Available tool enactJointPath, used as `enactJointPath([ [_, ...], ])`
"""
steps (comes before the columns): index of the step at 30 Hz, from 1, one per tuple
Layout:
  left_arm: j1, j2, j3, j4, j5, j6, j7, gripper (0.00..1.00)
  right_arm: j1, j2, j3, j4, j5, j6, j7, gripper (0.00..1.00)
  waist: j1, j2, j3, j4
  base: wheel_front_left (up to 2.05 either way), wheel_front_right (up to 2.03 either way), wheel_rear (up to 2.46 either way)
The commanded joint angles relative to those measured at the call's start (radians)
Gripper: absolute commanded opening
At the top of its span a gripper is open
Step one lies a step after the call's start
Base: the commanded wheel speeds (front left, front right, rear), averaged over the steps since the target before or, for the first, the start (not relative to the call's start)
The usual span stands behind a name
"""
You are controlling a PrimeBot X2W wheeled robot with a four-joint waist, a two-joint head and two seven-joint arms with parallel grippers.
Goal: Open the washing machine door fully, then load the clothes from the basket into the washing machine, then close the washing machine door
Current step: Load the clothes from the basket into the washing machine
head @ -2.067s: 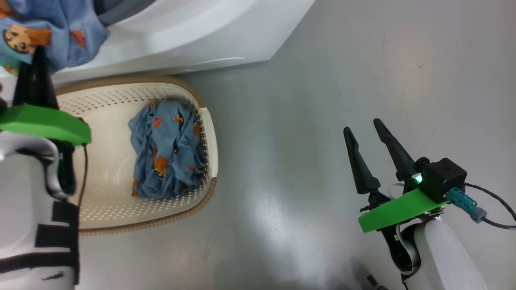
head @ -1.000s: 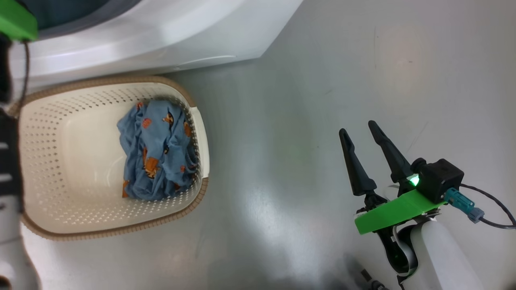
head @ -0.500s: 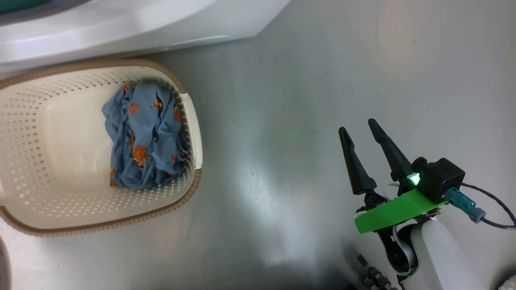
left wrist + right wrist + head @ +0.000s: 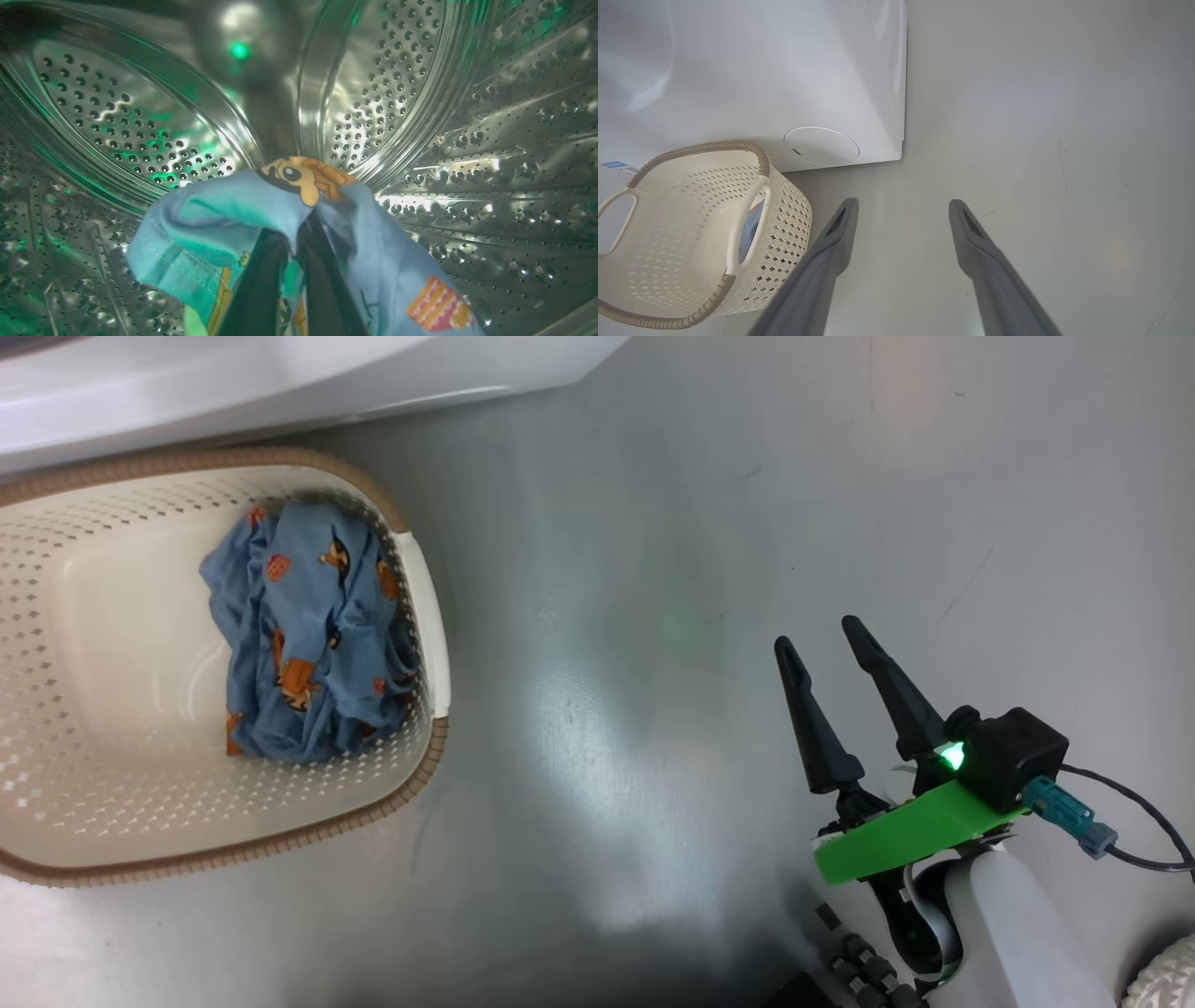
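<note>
Right hand (image 4: pixel 817 635) — fingers apart, empty, over glossy grey floor (image 4: pixel 653 569). Basket (image 4: pixel 425 616) to its left on floor, just beside white washer (image 4: pixel 784 70); blue clothes (image 4: pixel 299 644) bunched at its right end. Left hand (image 4: pixel 294 252) inside perforated steel drum (image 4: pixel 397 70) — clamped on a blue printed garment (image 4: pixel 224 219); green glints on drum wall.

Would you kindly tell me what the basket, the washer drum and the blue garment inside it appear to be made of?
Basket: looks like moulded plastic, matt cream, perforated; its brown rim only imitates weaving, probably plastic too. Drum: polished metal, likely stainless steel, given mirror glints. Garment: soft matt fabric, perhaps cotton knit; it drapes and shows a stitched hem.
</note>
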Motion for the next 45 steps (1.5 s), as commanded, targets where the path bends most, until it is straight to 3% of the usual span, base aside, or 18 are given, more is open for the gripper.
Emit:
enactJointPath([
  [1,-0.022,0.055,-0.006,-0.004,0.008,-0.002,-0.012,0.0,0.052,0.005,0.028,-0.019,0.004,0.002,-0.012,1.0,-0.0001,0.0,0.003,-0.003,0.0,0.0,0.0],
  [20,-0.081,0.062,-0.078,0.184,-0.099,-0.003,0.057,0.0,0.055,0.005,0.036,-0.013,0.005,0.002,-0.012,1.0,-0.0001,0.0,0.006,-0.003,0.0,0.0,0.0],
  [21,-0.081,0.062,-0.079,0.19,-0.101,-0.003,0.052,0.09,0.053,0.005,0.035,-0.012,0.005,0.002,-0.012,1.0,-0.0001,0.0,0.004,-0.002,0.0,0.0,0.0],
  [22,-0.08,0.061,-0.077,0.196,-0.103,-0.001,0.045,0.4,0.052,0.005,0.034,-0.011,0.005,0.002,-0.012,1.0,-0.0001,0.0,0.001,0.0,0.0,0.0,0.0],
  [23,-0.078,0.059,-0.076,0.203,-0.106,0.003,0.037,1.0,0.051,0.005,0.032,-0.01,0.003,0.002,-0.012,1.0,-0.0001,0.0,-0.004,0.002,0.0,0.0,0.0],
  [45,0.129,-0.021,-0.062,0.249,-0.16,0.019,-0.05,1.0,0.038,0.005,-0.031,0.01,-0.042,0.002,-0.012,1.0,-0.0001,0.0,-0.16,0.087,0.0,0.0,0.0],
])
